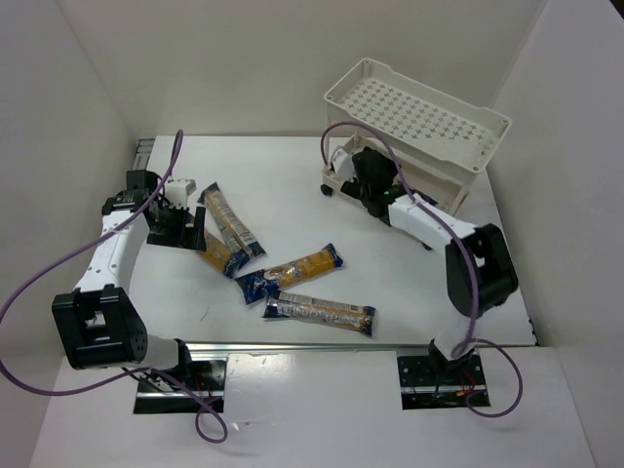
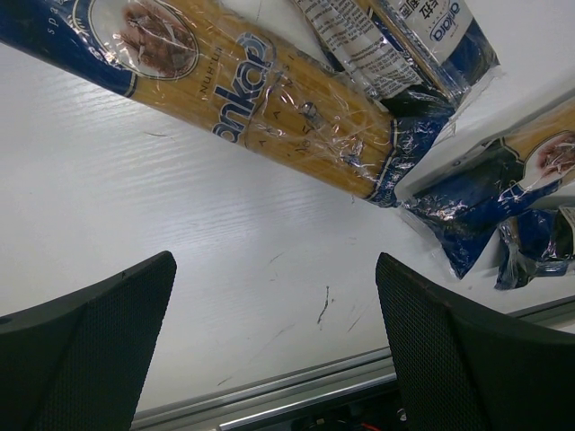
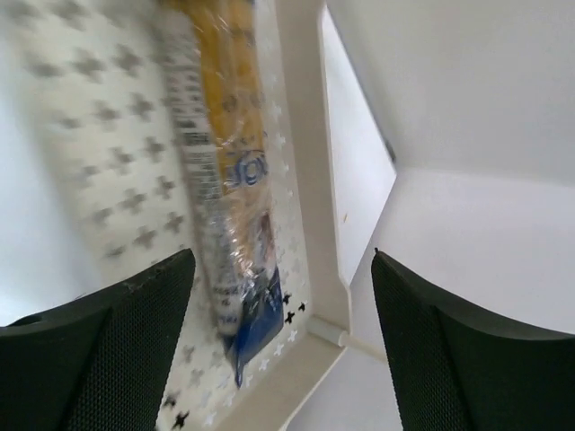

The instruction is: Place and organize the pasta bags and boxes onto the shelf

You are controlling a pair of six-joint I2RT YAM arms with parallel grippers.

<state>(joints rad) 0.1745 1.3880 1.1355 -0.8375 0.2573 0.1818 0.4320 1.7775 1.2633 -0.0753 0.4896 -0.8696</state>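
Observation:
Several pasta packets with dark blue ends lie on the table: two side by side (image 1: 230,218) (image 1: 216,253) at the left, one (image 1: 291,272) in the middle, one (image 1: 320,312) nearer the front. My left gripper (image 1: 190,232) is open and empty, just left of the left pair. In the left wrist view it (image 2: 274,350) hovers over bare table, with a packet (image 2: 269,90) beyond its fingertips. My right gripper (image 1: 353,175) is open at the lower tier of the cream-white shelf (image 1: 419,127). In the right wrist view it (image 3: 278,341) is empty, and a packet (image 3: 229,180) lies on the perforated tray (image 3: 117,135).
The shelf stands at the far right corner near the white walls. More packet ends (image 2: 503,180) crowd the upper right of the left wrist view. A metal rail (image 2: 296,395) runs along the table's near edge. The tray's rim (image 3: 305,135) is right of the packet.

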